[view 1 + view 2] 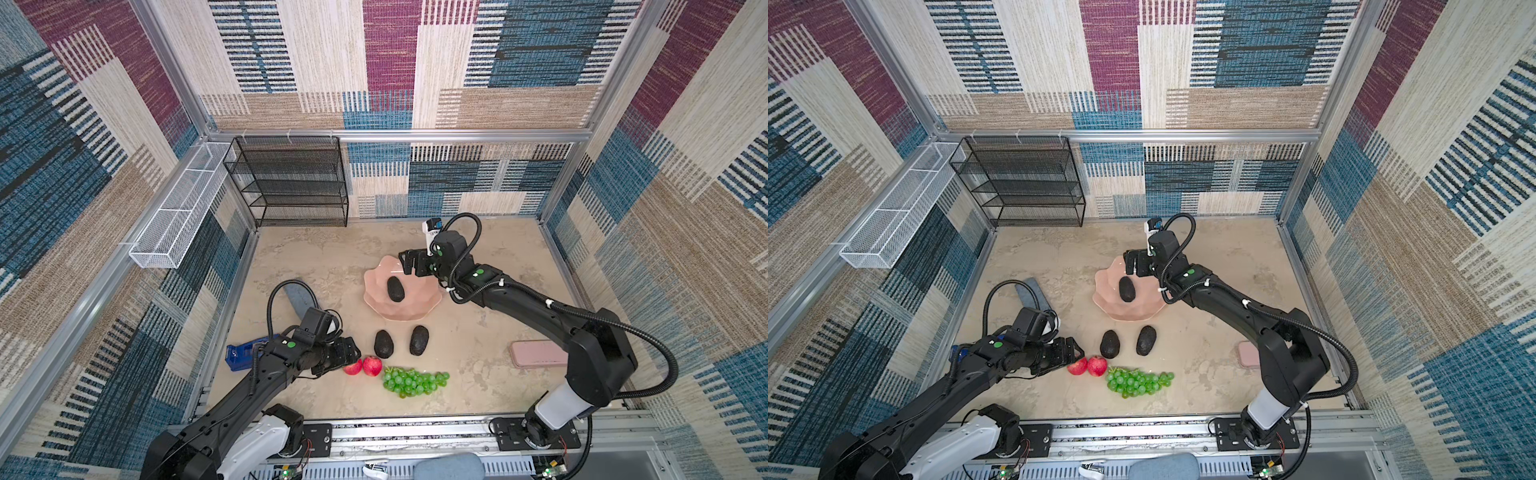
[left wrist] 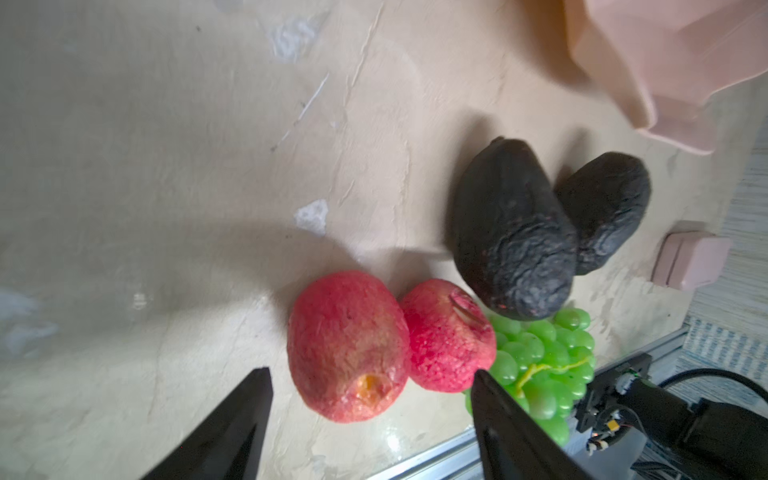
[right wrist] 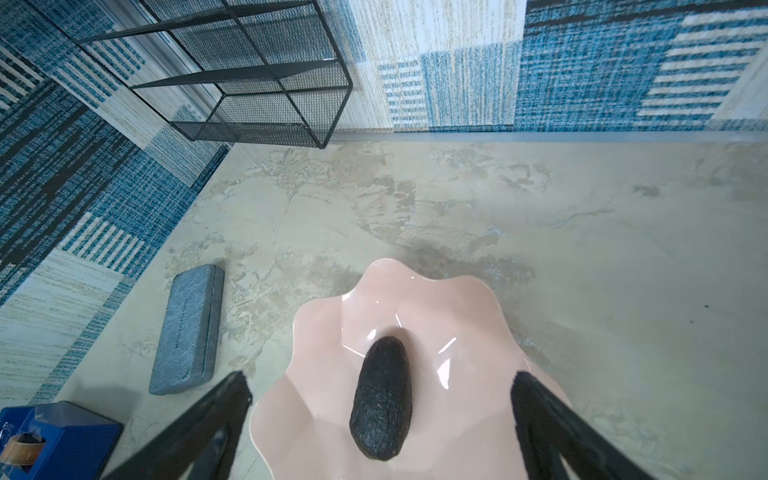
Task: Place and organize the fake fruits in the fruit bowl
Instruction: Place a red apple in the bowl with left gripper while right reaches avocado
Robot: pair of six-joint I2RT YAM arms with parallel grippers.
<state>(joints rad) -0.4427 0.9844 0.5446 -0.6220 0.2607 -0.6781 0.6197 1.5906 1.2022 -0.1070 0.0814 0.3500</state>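
My right gripper (image 3: pixel 380 376) hangs over the fruit bowl (image 3: pixel 478 299), a wide, shallow bowl of glossy pale-pink material with a wavy, flower-like rim. The jaws stand wide apart and hold nothing. Below them, on the bottom of the bowl, lies one dark avocado (image 3: pixel 382 399). It is egg-shaped and nearly black, with a rough, bumpy skin, and my fingers do not touch it. The bowl stands on the beige table (image 1: pixel 311 257), whose surface is matt and mottled like plaster.

My left gripper (image 2: pixel 370 374) is low over the table, beside the fruits that lie outside the bowl. Its jaws are partly open and grip nothing. The first red fruit (image 2: pixel 347 345) sits between the black fingertips, with a clear gap to one finger. Whether the other finger touches the second red fruit (image 2: pixel 446 336), I cannot tell. Both red fruits are round with a dull, grainy skin, and they touch each other.

Beside them lies the bunch of bright green grapes (image 2: pixel 540 357), smooth and shiny like plastic. Between the grapes and the bowl lie the second avocado (image 1: pixel 383 344) and the third avocado (image 1: pixel 419 340). They are black and wrinkled, and they lie side by side but apart.

A flat pink rectangular case (image 1: pixel 536 353) lies further to the right. A blue tape dispenser (image 1: pixel 239 353) is partly hidden by my left arm.
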